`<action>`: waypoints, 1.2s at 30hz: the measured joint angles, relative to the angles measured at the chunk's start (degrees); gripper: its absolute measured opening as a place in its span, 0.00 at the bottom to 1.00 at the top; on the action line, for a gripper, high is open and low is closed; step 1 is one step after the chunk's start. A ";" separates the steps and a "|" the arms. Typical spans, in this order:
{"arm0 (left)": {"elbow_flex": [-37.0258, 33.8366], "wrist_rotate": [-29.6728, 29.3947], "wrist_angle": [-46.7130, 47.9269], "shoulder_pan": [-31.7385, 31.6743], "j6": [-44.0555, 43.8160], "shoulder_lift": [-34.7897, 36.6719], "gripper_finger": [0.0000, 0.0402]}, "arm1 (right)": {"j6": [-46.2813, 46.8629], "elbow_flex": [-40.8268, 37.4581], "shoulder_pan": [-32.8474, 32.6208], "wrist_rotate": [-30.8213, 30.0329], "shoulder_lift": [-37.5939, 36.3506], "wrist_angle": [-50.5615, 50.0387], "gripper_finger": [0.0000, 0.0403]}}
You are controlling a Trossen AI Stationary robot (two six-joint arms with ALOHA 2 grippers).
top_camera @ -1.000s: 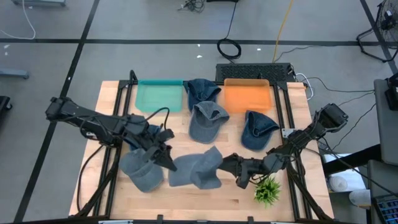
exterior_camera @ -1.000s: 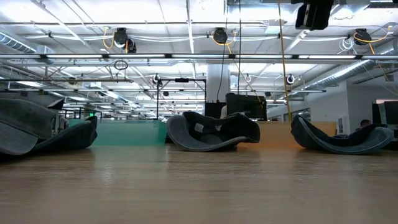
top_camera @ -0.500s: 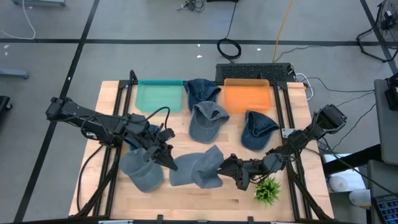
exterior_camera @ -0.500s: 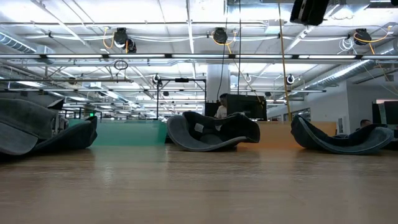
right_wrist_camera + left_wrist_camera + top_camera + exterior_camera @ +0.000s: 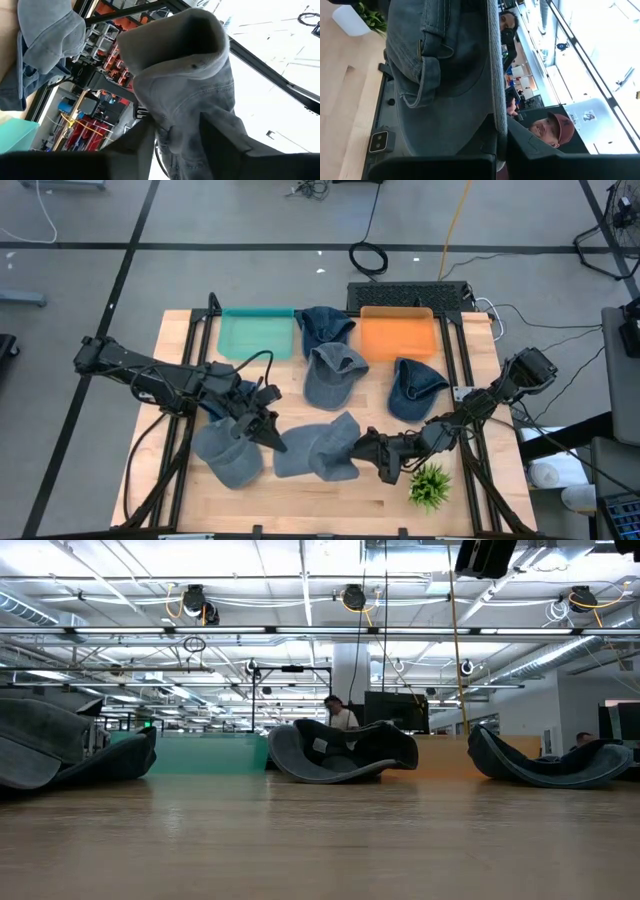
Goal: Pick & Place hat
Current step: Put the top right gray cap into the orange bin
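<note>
A light grey hat (image 5: 312, 452) hangs in the air between my two grippers, above the table's near middle. My left gripper (image 5: 270, 432) is shut on its left end. My right gripper (image 5: 362, 452) is closing on its right end, where the bunched crown (image 5: 180, 60) rises past the fingers. A blue-grey hat (image 5: 228, 457) lies flat on the table under my left arm. The low view shows the hats lying on the table and a bit of an arm at its top edge, not the held hat. My left gripper pinches the hat's thin edge (image 5: 496, 142), seen edge-on, between its two fingers, coming level from the table's left. The hat is clear of the table. My right gripper has a bunched fold of the crown cloth (image 5: 176, 142) between its two fingers (image 5: 222, 142), coming from the table's right and slanting slightly upward.
More hats lie at the table's middle (image 5: 335, 373), far middle (image 5: 322, 328) and right (image 5: 415, 387). A teal tray (image 5: 257, 333) and an orange tray (image 5: 397, 335) stand at the far edge. A small green plant (image 5: 430, 486) stands near the right gripper.
My right gripper has shifted only slightly, up against the hat's right end, tipping a little as it went. Its fingers have drawn together on the cloth. The left gripper and the hat's left end have stayed where they were.
</note>
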State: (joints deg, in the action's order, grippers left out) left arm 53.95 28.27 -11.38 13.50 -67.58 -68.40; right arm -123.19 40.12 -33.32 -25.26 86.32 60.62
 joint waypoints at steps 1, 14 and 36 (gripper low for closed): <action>0.00 0.01 0.08 0.00 0.11 0.00 0.02 | 1.11 0.00 -0.01 0.02 0.00 0.00 0.25; 0.00 -0.16 -0.04 -1.37 0.36 0.02 0.14 | 12.62 0.00 -4.37 -7.56 -0.51 -0.07 0.03; 0.00 -3.18 -0.10 -7.30 35.99 0.04 0.13 | 14.61 6.00 -12.17 -24.06 -7.44 2.26 0.03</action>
State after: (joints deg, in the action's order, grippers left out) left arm 53.95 25.09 -11.48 6.20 -31.59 -68.36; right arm -108.58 46.12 -45.49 -49.32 78.88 62.88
